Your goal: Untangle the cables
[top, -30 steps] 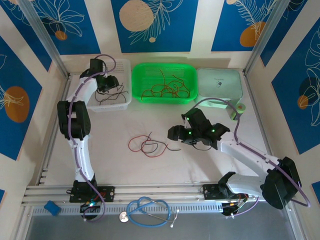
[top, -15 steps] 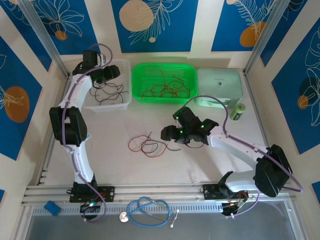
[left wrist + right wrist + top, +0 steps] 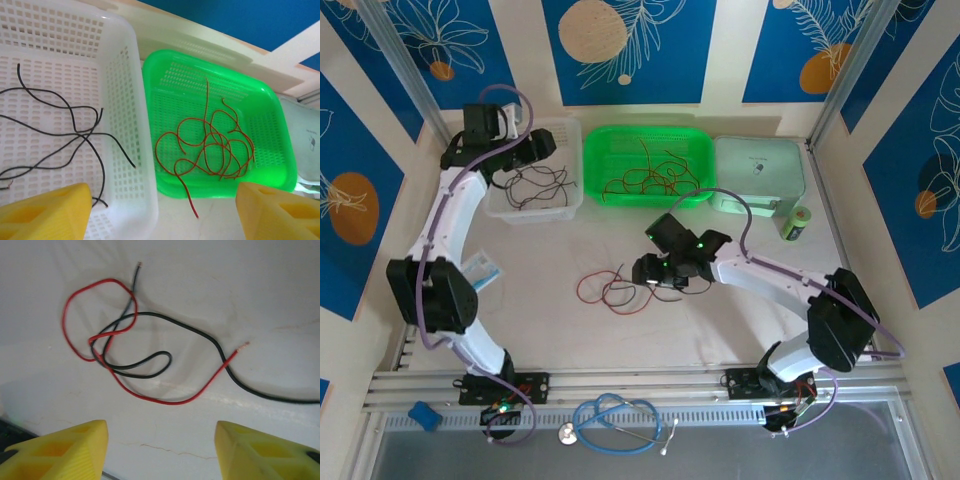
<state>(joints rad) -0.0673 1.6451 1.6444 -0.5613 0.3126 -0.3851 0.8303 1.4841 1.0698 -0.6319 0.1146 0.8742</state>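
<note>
While a thin red cable (image 3: 150, 396) and a black cable (image 3: 190, 330) lie looped through each other on the bench (image 3: 250, 280), near its middle, the step in hand looks like parting this pair. Just above them hovers the right claw (image 3: 162, 440), released and empty. Next it probably needs to pinch one strand away from the crossings and draw it free. The left claw (image 3: 165, 212), also released, hangs over the white basket (image 3: 120, 60) of loose black strands (image 3: 75, 125), left of the green basket (image 3: 270, 125) of curly red strands (image 3: 215, 145).

Red and black cables (image 3: 102, 350), green basket (image 3: 272, 125)
</note>
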